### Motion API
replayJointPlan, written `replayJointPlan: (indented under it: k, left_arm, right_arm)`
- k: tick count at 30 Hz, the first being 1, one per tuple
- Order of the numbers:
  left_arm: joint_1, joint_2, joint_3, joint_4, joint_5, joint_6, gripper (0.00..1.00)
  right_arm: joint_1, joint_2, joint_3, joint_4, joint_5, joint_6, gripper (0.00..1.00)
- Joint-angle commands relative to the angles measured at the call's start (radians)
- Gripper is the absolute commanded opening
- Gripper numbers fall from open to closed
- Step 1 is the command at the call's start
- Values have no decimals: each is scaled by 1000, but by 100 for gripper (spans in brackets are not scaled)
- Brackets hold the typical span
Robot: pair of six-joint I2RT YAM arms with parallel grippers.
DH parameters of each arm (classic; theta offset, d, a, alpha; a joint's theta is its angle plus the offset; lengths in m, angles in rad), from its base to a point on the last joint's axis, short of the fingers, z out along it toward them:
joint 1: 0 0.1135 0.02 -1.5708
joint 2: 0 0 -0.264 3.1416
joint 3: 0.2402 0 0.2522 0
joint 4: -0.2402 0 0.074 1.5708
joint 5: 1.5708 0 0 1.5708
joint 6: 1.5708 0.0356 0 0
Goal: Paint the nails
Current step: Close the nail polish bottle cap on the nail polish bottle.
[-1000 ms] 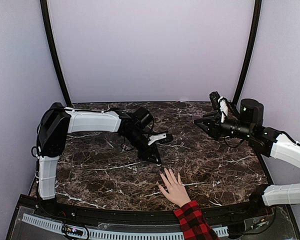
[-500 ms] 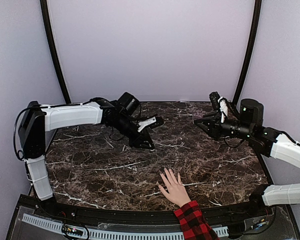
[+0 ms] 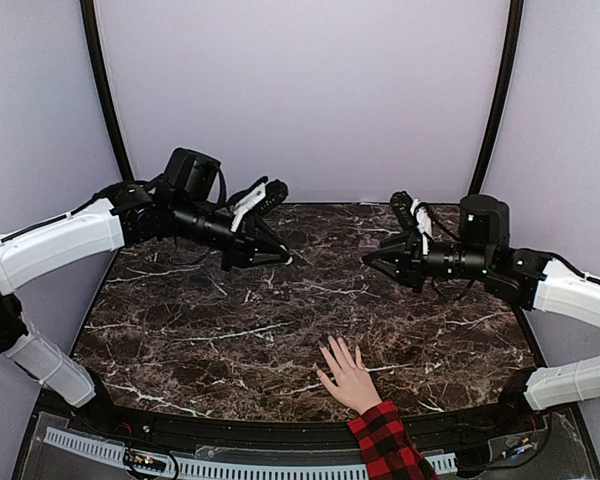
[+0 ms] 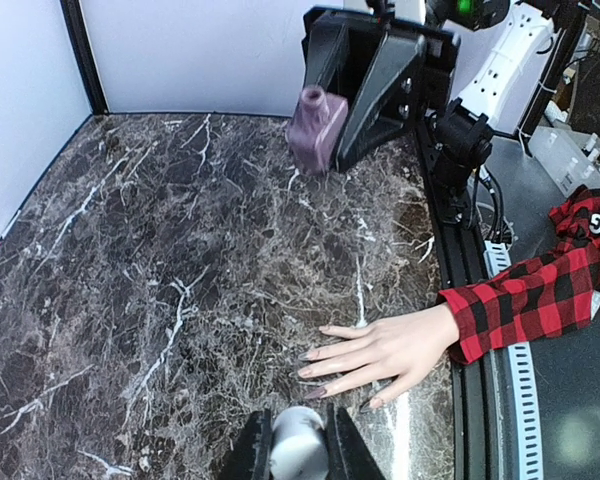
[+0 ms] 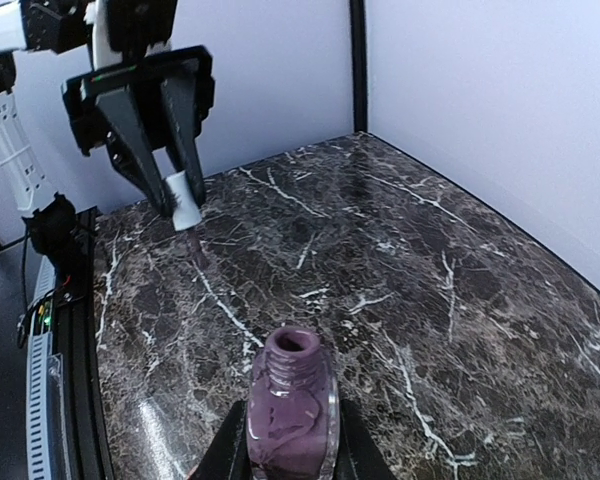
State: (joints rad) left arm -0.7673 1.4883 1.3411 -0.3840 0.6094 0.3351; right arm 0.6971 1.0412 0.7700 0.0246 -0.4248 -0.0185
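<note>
A light-skinned hand in a red-and-black plaid sleeve lies flat at the table's near edge, fingers spread. Its nails show in the left wrist view; two of them look darker than the rest. My left gripper hovers high at the back left, shut on a white cap whose brush hangs below it. To the right, my right gripper is shut on an open purple polish bottle, held in the air. Both grippers are well away from the hand.
The dark marble table has pale walls on three sides and black corner posts. A black rail with cabling runs along the near edge.
My left arm has lifted and swung back to the left, away from the spot just beyond the hand. The right gripper has shifted a little left with the bottle. The hand stays still.
</note>
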Motion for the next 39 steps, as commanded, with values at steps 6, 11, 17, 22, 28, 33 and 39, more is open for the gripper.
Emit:
replayJointPlan:
  k: [6,11,17,22,28,33,39]
  left_arm:
    - [4,-179,-52,69,127,-45,0]
    - [-2,-241,-99,152,178,-68,0]
    - [-41,-243,-113,168,166,-63,0]
    - [-70,-233,-132,201,141,-57,0]
    - [-91,-216,-146,201,132,-22,0]
    - [-102,-233,-181,234,109,1,0]
    - [-108,-238,-205,249,104,19,0]
  right_arm:
    - [140,107,132,-51,-101,-115,0]
    - [180,165,195,-115,-112,-164,0]
    - [233,206,223,-130,-86,-199,0]
    - [279,238,252,-169,-35,-241,0]
    - [307,245,267,-179,-12,-261,0]
    - [315,253,269,-180,-16,-271,0]
    - [323,260,272,-183,-15,-276,0]
